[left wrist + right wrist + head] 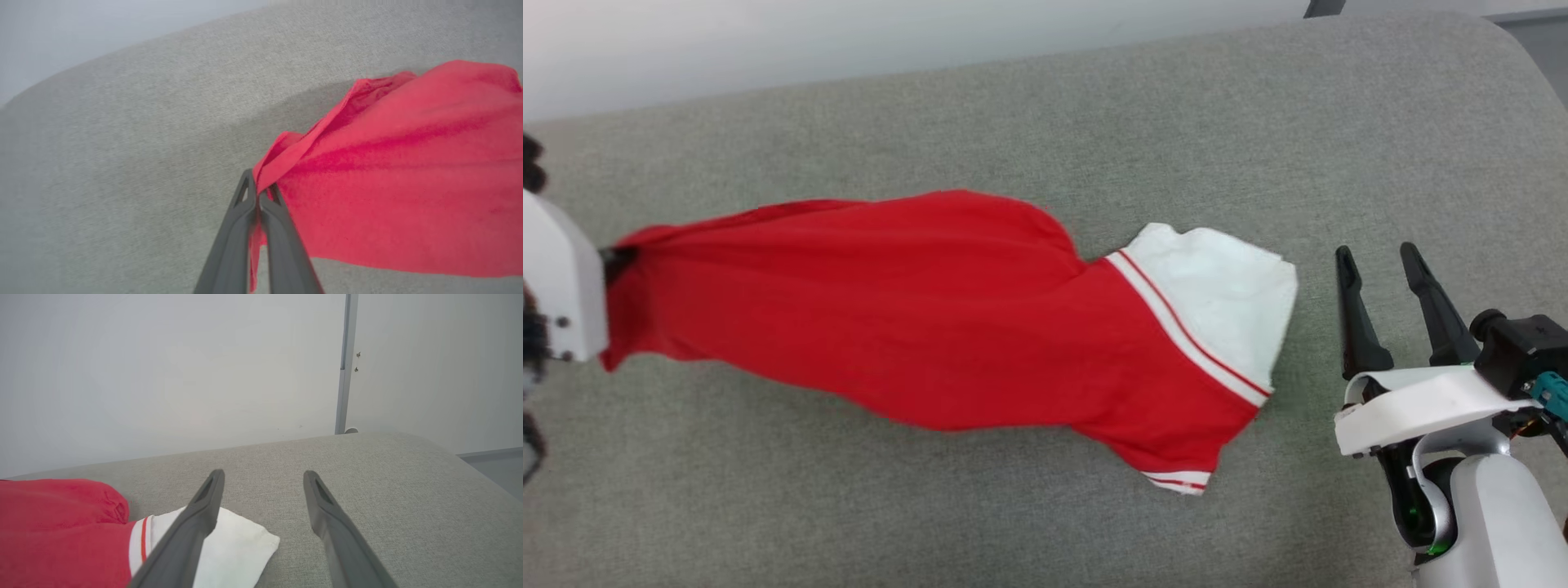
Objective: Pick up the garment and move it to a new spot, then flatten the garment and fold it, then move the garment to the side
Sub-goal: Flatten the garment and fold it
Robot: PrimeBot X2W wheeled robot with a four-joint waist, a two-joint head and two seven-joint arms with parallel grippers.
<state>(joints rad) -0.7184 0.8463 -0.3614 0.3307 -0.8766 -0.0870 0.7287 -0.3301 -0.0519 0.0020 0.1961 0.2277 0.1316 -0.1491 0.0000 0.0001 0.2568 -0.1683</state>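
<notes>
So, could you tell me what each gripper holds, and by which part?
The left gripper pinches the garment by a bunched red edge, opposite its white sleeve. The right gripper is open, holding nothing.

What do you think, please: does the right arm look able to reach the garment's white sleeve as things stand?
Probably yes: the right gripper stands open just beside the white sleeve of the garment, apart from it, with bare grey cushion between and nothing in the way.
</notes>
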